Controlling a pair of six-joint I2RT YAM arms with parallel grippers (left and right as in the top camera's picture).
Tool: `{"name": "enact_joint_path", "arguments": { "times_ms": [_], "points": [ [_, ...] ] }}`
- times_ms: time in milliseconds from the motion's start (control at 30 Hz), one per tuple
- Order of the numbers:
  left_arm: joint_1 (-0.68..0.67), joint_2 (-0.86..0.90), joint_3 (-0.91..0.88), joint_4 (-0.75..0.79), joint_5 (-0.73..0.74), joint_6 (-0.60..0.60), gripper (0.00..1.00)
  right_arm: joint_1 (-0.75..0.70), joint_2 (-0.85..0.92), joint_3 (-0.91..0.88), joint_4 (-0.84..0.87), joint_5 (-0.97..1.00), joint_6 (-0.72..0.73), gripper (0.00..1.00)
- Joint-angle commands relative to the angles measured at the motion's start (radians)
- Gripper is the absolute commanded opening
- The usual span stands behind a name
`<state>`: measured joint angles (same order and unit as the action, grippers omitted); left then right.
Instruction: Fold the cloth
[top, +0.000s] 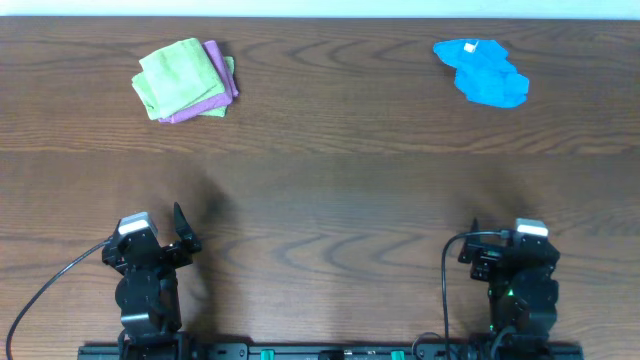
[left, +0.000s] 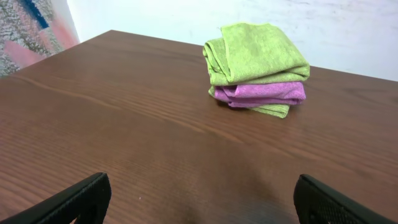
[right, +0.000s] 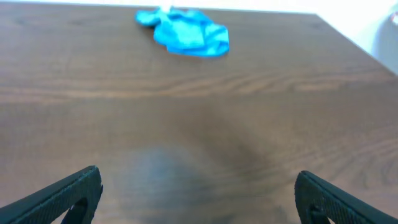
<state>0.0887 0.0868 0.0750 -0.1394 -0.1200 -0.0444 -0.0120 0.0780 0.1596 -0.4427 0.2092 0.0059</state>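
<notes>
The bright blue cloth (top: 482, 73) lies crumpled at the far right of the table, its small white tag on top; the right wrist view shows it far ahead (right: 185, 32). My right gripper (right: 199, 193) sits near the front edge, open and empty, well short of the cloth. Over at the front left, my left gripper (left: 202, 196) is open too, nothing between its fingers.
A folded lime-green cloth (top: 178, 75) lies on a pink-purple cloth (top: 218, 80) at the far left, also seen ahead of the left gripper (left: 256, 53). The brown wooden table (top: 320, 190) spans the view. Cables trail from the cameras on both grippers.
</notes>
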Motion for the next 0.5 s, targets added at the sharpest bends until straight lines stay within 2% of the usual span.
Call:
{"name": "enact_joint_path", "arguments": {
  "times_ms": [0, 167, 300, 467],
  "points": [
    [-0.003, -0.011, -0.031, -0.013, -0.018, 0.019, 0.95, 0.007, -0.008, -0.005, 0.049, -0.012, -0.011, 0.99],
    [-0.003, -0.011, -0.031, -0.013, -0.018, 0.019, 0.95, 0.006, -0.007, -0.009, 0.151, -0.126, -0.002, 0.99],
    [-0.003, -0.011, -0.031, -0.013, -0.018, 0.019, 0.95, 0.001, 0.013, -0.043, 0.303, -0.11, 0.023, 0.99],
    [-0.003, -0.011, -0.031, -0.013, -0.018, 0.019, 0.95, -0.054, 0.221, -0.042, 0.547, -0.124, 0.111, 0.99]
  ]
}}
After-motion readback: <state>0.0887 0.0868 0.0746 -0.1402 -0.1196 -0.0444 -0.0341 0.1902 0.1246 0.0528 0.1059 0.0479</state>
